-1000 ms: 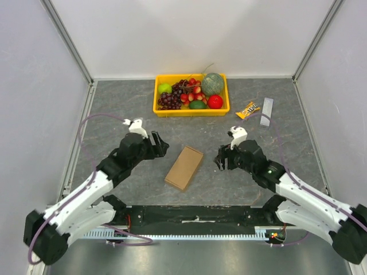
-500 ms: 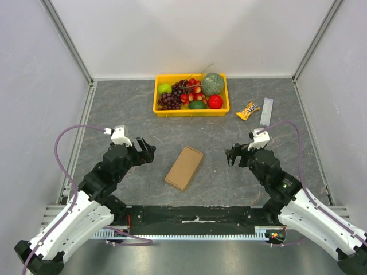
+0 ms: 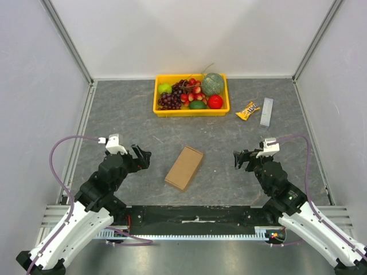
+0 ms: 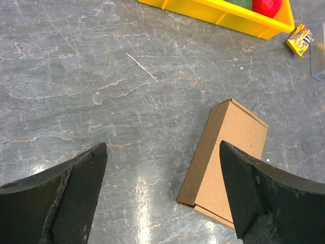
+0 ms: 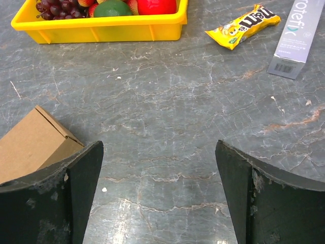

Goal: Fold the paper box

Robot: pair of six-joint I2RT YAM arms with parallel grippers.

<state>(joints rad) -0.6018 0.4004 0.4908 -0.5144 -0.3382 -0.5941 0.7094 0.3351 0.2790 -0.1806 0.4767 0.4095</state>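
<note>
Pulled back and well apart from the paper box (image 3: 184,168), with left gripper (image 3: 141,155) and right gripper (image 3: 240,158) both spread wide and empty, leaving it closed up, folding likely finished.

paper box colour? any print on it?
The paper box is plain brown cardboard with no visible print. The left wrist view shows it best.

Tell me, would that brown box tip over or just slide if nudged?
Probably slide, not tip: the paper box lies flat and low on the smooth table. It looks like thin cardboard, so likely light and easily dented if squeezed.
</note>
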